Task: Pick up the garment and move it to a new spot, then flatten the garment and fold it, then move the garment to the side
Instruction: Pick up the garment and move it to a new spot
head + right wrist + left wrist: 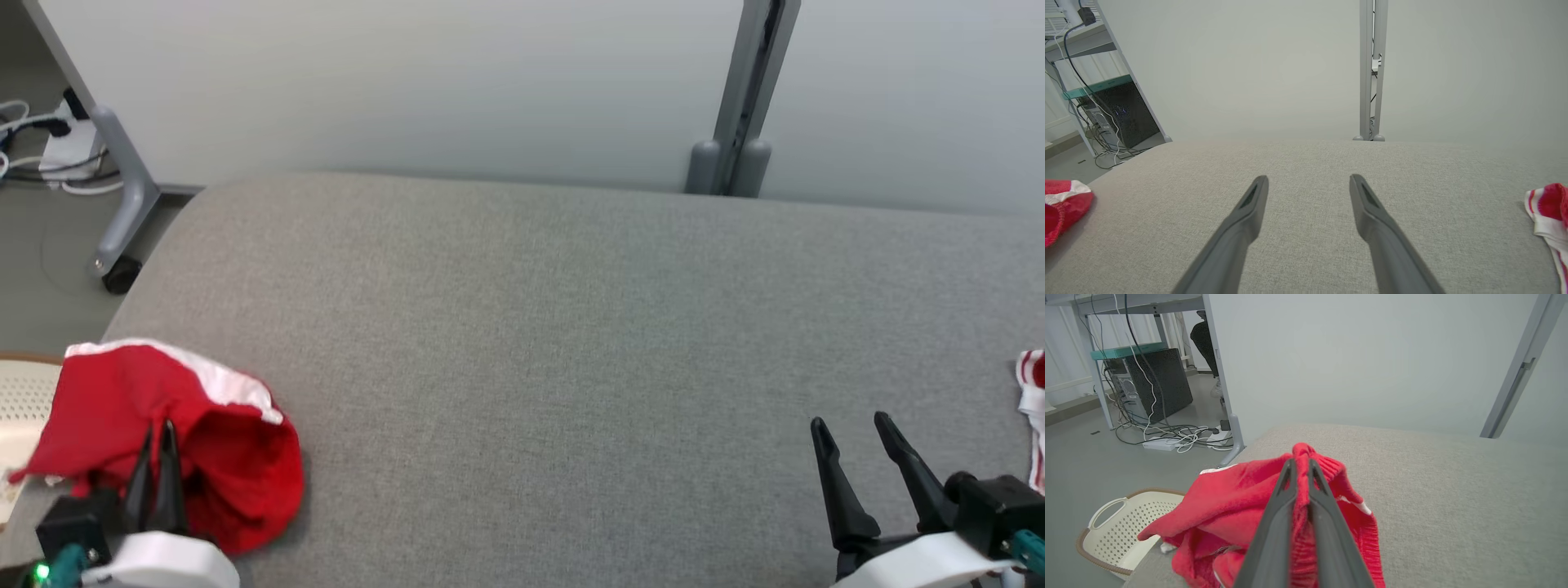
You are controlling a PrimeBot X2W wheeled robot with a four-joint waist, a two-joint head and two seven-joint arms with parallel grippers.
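Grey bench [571,327] with garment [122,408], striped cloth [1033,408]

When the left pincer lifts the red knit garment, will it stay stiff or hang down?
Probably floppy: the red knit garment bunches in soft folds at the left pincer. Its ribbed knit likely grips rather than slips.

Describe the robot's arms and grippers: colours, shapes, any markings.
The left gripper and right gripper each have two long, dark, tapering fingers on a black boxy base, backed by a rounded white forearm cover. A green light glows at the left wrist; a teal fitting shows at the right wrist.
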